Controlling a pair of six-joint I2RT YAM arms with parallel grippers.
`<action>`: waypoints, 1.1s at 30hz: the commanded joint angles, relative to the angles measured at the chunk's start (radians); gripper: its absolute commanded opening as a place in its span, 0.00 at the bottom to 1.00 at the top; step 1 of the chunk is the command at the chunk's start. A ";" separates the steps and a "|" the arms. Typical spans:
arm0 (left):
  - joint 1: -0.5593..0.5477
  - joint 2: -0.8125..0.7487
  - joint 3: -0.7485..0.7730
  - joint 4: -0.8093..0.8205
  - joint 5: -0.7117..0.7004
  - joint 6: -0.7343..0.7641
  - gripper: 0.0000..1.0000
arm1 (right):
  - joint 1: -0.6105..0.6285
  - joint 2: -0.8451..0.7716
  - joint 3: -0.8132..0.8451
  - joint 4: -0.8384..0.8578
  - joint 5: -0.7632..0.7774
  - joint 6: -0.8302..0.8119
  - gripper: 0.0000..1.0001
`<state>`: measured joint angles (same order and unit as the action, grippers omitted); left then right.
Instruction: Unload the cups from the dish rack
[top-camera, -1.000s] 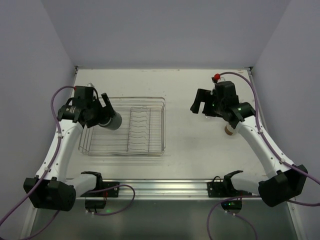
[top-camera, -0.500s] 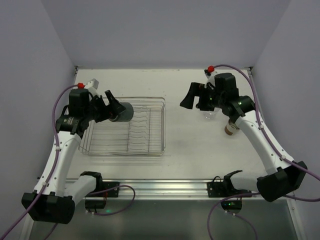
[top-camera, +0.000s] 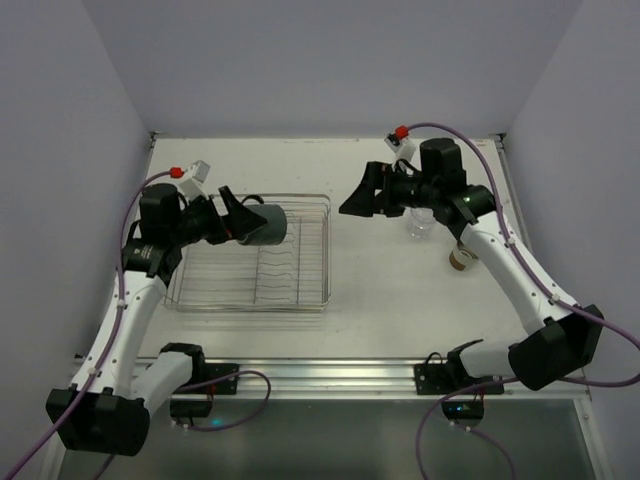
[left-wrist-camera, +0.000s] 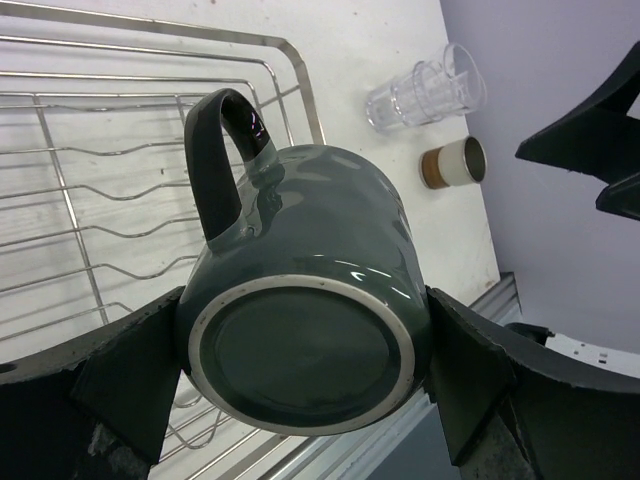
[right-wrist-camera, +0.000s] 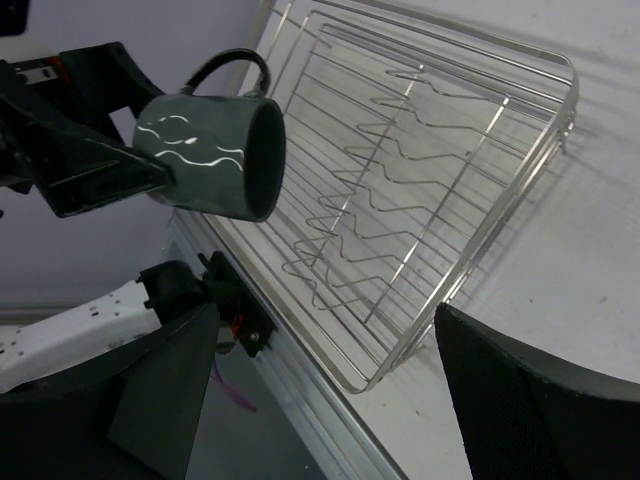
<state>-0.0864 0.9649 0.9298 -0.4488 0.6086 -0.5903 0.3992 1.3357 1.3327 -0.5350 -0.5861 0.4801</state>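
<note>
My left gripper (top-camera: 248, 222) is shut on the dark grey-green mug (top-camera: 266, 223). It holds the mug on its side in the air above the silver wire dish rack (top-camera: 326, 255), mouth toward the right. In the left wrist view the mug's base (left-wrist-camera: 300, 350) sits between my fingers, handle up. The rack (right-wrist-camera: 480, 240) looks empty. My right gripper (top-camera: 357, 194) is open and empty, hanging right of the rack's far corner. Stacked clear tumblers (top-camera: 420, 226) and the cream cup with a brown band (top-camera: 460, 260) lie on the table at the right.
The tumblers (left-wrist-camera: 425, 90) and the cream cup (left-wrist-camera: 452, 163) lie close together beyond the rack's right rim (left-wrist-camera: 295, 70). A metal rail (top-camera: 320, 375) runs along the near table edge. Walls close in the left, back and right.
My left gripper has lifted the mug and carried it rightward over the rack. My right gripper has swung left, away from the tumblers and toward the rack.
</note>
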 joint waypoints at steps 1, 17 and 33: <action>0.005 -0.018 -0.014 0.173 0.121 -0.062 0.00 | 0.006 0.006 -0.004 0.125 -0.168 0.051 0.90; 0.005 -0.002 -0.075 0.424 0.237 -0.244 0.00 | 0.107 0.109 -0.104 0.736 -0.426 0.466 0.81; 0.005 0.017 -0.180 0.549 0.253 -0.479 0.00 | 0.161 0.168 -0.125 0.833 -0.374 0.342 0.69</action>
<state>-0.0864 0.9909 0.7502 -0.0078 0.8158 -0.9810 0.5545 1.5063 1.2034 0.2447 -0.9806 0.8787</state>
